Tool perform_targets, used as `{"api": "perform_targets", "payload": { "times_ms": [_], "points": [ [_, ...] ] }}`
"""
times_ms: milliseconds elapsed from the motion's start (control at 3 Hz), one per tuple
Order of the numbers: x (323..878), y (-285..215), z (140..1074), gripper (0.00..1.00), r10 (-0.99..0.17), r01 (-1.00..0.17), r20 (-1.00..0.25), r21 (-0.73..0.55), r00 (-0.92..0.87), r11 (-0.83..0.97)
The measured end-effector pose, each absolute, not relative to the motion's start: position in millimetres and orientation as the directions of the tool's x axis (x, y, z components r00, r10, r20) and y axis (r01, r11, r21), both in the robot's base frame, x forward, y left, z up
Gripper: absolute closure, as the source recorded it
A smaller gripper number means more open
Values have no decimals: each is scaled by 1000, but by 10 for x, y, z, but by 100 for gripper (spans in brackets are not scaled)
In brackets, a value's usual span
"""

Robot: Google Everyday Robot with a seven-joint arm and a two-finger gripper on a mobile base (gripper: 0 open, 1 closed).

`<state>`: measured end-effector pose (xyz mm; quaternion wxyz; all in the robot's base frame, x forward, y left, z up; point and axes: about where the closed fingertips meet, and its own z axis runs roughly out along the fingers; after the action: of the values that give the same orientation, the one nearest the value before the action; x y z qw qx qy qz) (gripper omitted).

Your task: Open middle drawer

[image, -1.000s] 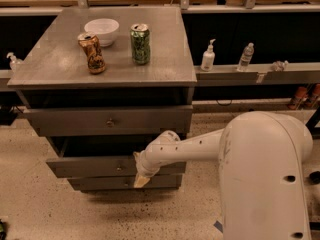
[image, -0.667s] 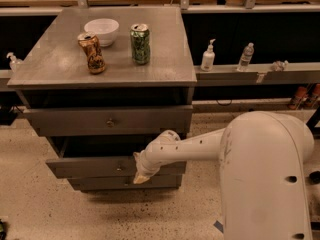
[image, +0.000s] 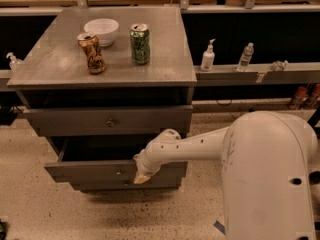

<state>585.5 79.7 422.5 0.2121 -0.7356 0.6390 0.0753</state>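
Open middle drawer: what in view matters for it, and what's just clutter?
Job:
- middle drawer, pulled part way out
- its knob
- gripper, at the drawer front just right of the knob

Lying about:
- bowl, green can, brown can on the cabinet top
- pump bottle, water bottle

My gripper [image: 141, 178] sits low against the front of the middle drawer [image: 85, 170], just right of its knob [image: 119, 172]. That drawer juts out past the top drawer [image: 150, 120]. On the cabinet top [image: 55, 64] stand a white bowl [image: 101, 30], a dented brown can [image: 92, 53] and a green can [image: 140, 44].
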Motion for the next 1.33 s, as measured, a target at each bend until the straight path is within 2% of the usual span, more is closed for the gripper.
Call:
{"api": "perform_targets", "payload": {
  "times_ms": [333, 667, 1333],
  "points": [
    [5855, 797, 4237, 47, -908, -972, -382, -216, 172, -93],
    [5832, 805, 4258, 50, -906, -972, -386, -213, 176, -98],
    [5575, 858, 4486, 48, -870, -970, -441, -192, 219, -147]
  ]
}}
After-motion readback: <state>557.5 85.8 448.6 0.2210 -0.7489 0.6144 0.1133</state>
